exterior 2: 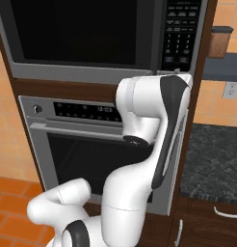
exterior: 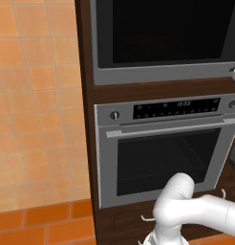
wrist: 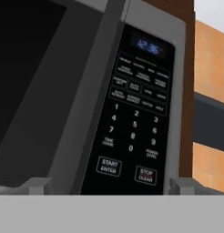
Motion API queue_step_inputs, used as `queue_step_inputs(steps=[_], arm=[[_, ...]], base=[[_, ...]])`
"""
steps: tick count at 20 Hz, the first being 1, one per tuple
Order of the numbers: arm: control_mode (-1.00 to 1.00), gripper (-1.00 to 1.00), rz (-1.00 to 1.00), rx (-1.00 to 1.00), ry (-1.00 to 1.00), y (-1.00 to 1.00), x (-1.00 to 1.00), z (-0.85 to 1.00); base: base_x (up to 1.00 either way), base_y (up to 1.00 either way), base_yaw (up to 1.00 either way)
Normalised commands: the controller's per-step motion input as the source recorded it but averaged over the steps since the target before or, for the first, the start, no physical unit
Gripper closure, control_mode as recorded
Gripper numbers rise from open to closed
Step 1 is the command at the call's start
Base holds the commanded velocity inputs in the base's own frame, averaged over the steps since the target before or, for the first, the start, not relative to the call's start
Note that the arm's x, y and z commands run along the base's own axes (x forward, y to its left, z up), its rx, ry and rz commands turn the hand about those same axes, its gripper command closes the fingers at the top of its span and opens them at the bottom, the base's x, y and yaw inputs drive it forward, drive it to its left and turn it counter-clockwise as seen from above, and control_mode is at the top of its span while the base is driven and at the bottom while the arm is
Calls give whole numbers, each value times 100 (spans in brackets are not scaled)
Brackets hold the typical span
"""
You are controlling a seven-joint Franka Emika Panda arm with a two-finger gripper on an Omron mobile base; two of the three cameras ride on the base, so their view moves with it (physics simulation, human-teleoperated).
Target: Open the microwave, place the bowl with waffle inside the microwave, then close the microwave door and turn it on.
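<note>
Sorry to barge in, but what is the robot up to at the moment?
The white arm is raised in front of the built-in microwave, above the oven. Its open gripper faces the microwave's keypad, near the start button, holding nothing. The microwave door looks shut.

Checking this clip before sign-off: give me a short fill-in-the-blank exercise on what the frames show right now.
1. The microwave door is ____.
2. The microwave sits directly ____ the oven.
3. In the hand view, the button left of STOP/CLEAR on the keypad reads ____.
4. The gripper faces the keypad with its jaws ____.

Missing words: shut; above; START/ENTER; open
</note>
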Motion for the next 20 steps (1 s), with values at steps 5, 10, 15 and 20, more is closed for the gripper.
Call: queue_step_inputs(steps=[5,10,15,20], arm=[[-100,-100,0,0,7,-30,9,0],[-100,-100,0,2,4,-26,10,5],[-100,-100,0,0,0,-25,4,12],[-100,-100,0,2,4,-27,30,7]], base=[[0,0,0],[0,0,0],[0,0,0],[0,0,0]])
